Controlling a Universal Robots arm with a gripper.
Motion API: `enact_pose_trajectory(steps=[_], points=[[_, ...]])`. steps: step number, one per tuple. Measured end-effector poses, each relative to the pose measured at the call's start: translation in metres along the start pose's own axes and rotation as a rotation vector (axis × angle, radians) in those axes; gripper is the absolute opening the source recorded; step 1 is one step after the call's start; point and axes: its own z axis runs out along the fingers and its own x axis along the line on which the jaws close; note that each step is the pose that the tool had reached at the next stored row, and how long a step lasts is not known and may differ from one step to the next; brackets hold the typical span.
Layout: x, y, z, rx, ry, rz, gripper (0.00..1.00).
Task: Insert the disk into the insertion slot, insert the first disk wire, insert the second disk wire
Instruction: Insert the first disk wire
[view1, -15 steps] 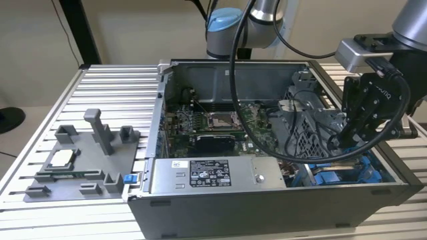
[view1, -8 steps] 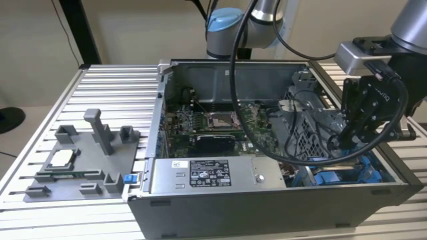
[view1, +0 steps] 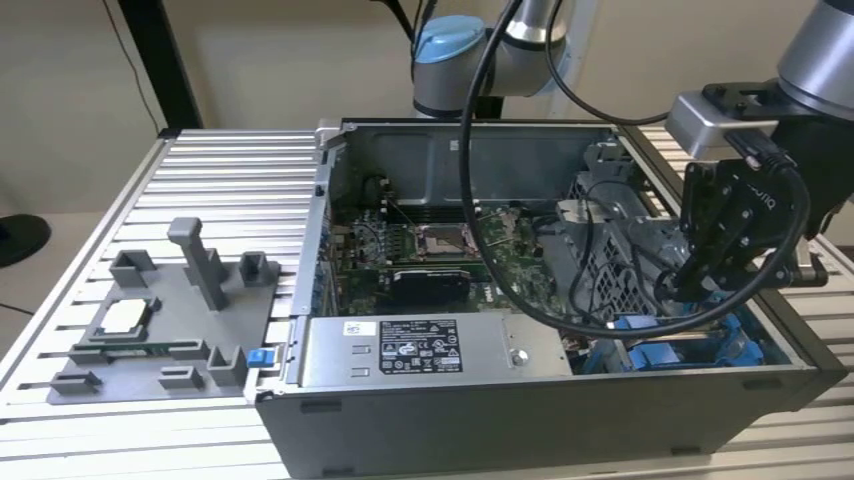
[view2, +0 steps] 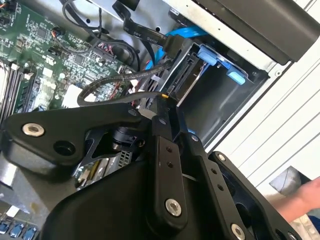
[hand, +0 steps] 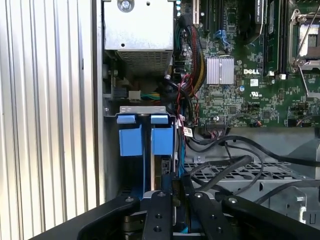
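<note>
The disk sits in the insertion slot of the grey drive cage, with its blue frame showing and its connector end facing out. My gripper hangs just behind that end, at the case's front corner on the exterior view's right. Its black fingers are shut on the plug of a black braided disk wire, held close to the disk's connectors. A blue cable's black plug lies against the same end; I cannot tell whether it is seated.
The silver power-supply box fills the case's front, with the motherboard behind it. Loose black cables cross the cage top. A grey fixture tray stands on the exterior view's left. A person's hand is outside the case wall.
</note>
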Motion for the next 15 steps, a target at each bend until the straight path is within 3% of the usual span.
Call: enact_pose_trajectory(steps=[9,15], points=[[0.0000,-0.0004,0.0010,-0.0001,-0.0005,0.000,0.00],[0.0015,-0.0074,0.0030,-0.0001,-0.0004,0.000,0.00]])
